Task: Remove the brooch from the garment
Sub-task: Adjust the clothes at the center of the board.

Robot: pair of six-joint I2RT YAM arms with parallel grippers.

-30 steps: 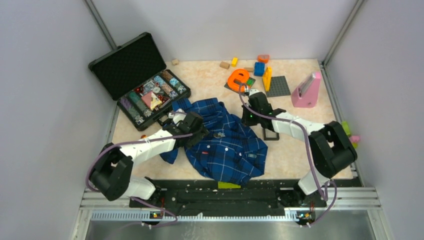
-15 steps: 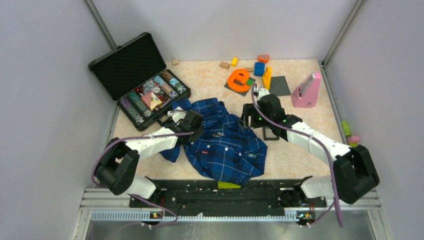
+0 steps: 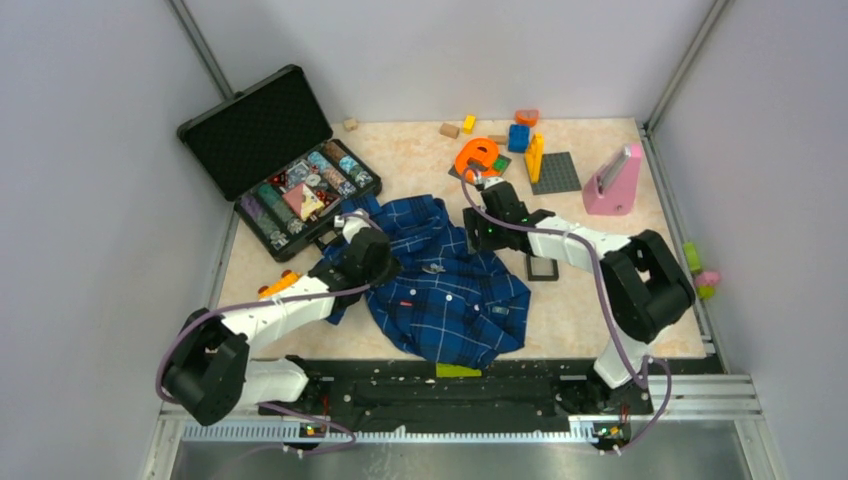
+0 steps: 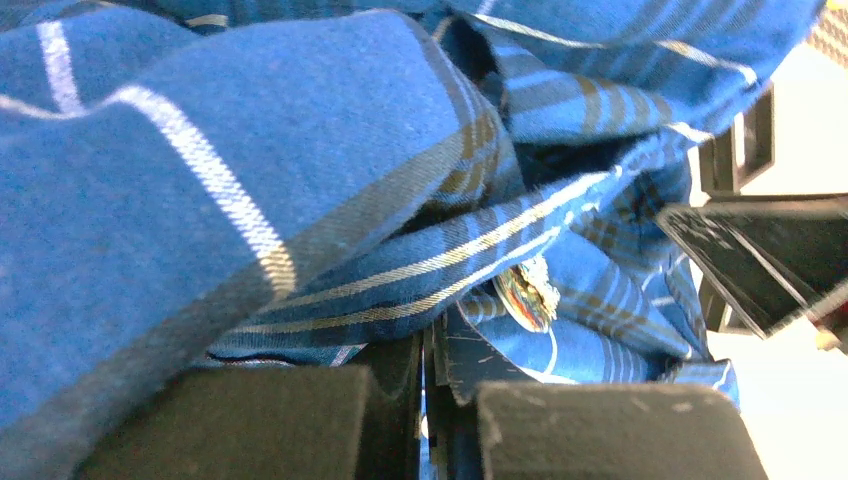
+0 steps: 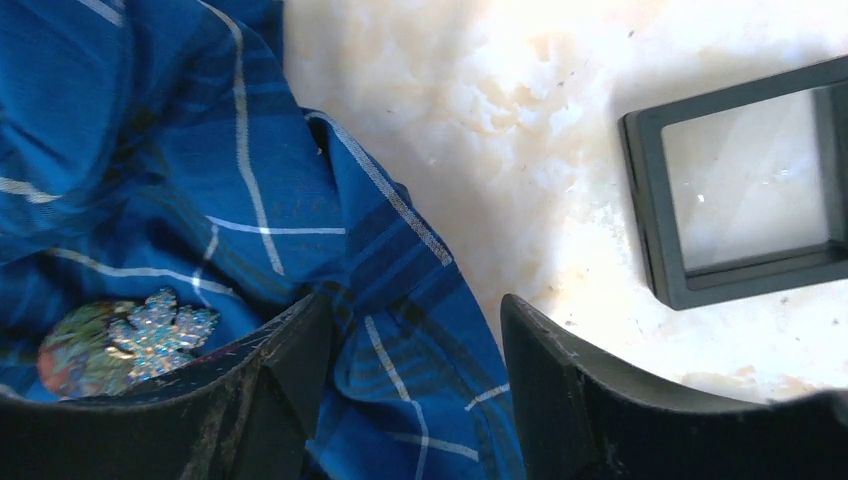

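Up top, the light's soft and even from overhead, the table point(image 3: 420, 160) pale and crisp, barely a shadow under the arms. Left wrist view: the shirt point(image 4: 200, 180) is right against the lens, near folds mushy, creases gone black, far right blown out white. Right wrist view: hard glare across the tabletop, a sheen on the black frame point(image 5: 745, 190), the brooch point(image 5: 130, 345) glittering in shade, bottom edge dark and blurred.

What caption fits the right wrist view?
Open right claw over the plaid shirt, sparkly brooch lower left, black frame on the table.
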